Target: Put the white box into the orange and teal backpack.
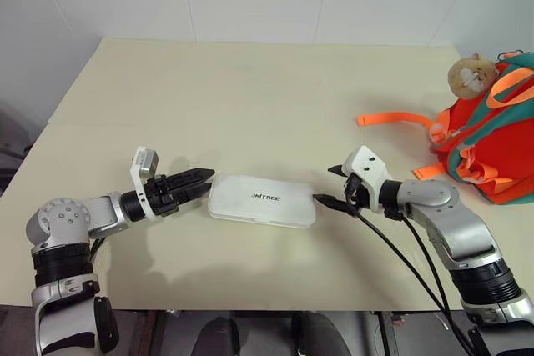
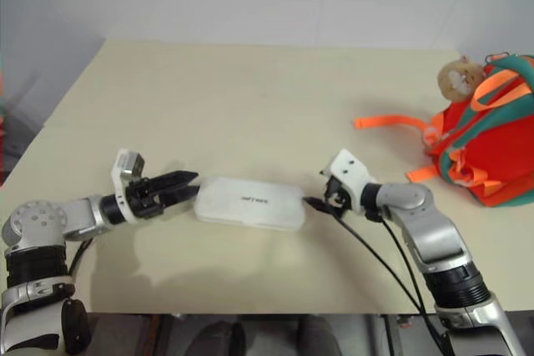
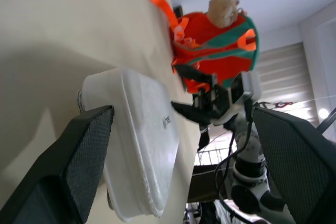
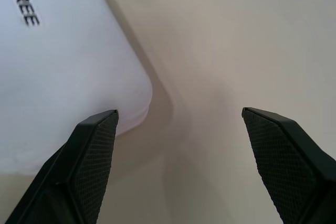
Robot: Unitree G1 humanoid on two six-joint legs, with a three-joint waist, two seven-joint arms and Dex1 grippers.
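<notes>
The white box (image 1: 262, 200) lies flat on the cream table (image 1: 250, 97), its dark lettering facing up. My left gripper (image 1: 205, 180) is open at the box's left end, fingertips just short of its edge. In the left wrist view the box (image 3: 142, 145) lies between and beyond the black fingers (image 3: 79, 166). My right gripper (image 1: 330, 186) is open at the box's right end, with nothing in it. In the right wrist view a rounded corner of the box (image 4: 52, 66) sits by one finger (image 4: 89, 156). The orange and teal backpack (image 1: 488, 143) stands at the table's far right, apart from both grippers.
A tan plush head (image 1: 471, 75) tops the backpack, and an orange strap (image 1: 392, 119) trails from it across the table toward the middle. Black cables (image 1: 417, 273) hang from my right wrist. The table's front edge (image 1: 250, 306) runs close below the box.
</notes>
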